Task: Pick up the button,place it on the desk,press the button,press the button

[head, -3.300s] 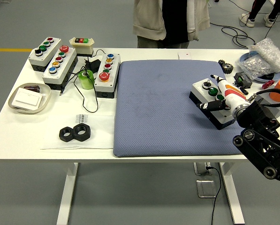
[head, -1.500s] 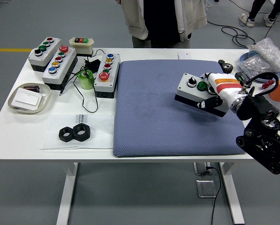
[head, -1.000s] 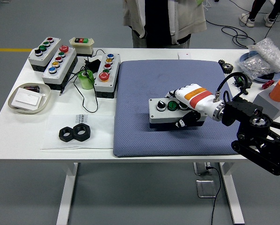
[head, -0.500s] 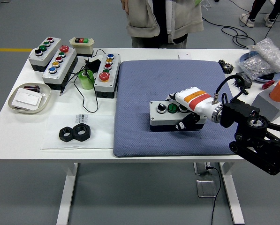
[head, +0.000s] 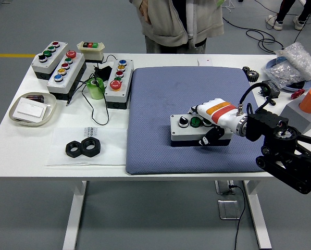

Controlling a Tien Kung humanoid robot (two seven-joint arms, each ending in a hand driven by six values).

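A white button box (head: 185, 127) with a black base lies on the blue-grey mat (head: 160, 99), near its front middle. A black selector knob and a green button show on its top. My right hand (head: 210, 125), white with an orange band, is shut on the box's right end; the thumb is on the front side, the fingers over the top. The box appears to rest on the mat. My left hand is out of view.
Three more button boxes (head: 59, 65) and a small switch box stand at the back left with a green tape roll (head: 96, 88). A dish (head: 33, 108) and black nuts (head: 84, 147) lie left. A grey box with an orange button (head: 306, 107) and bagged parts sit right. A person (head: 178, 23) stands behind.
My right hand carried the box from the mat's right edge to the left and down onto the mat's front middle. In the last half second it shifted slightly right.
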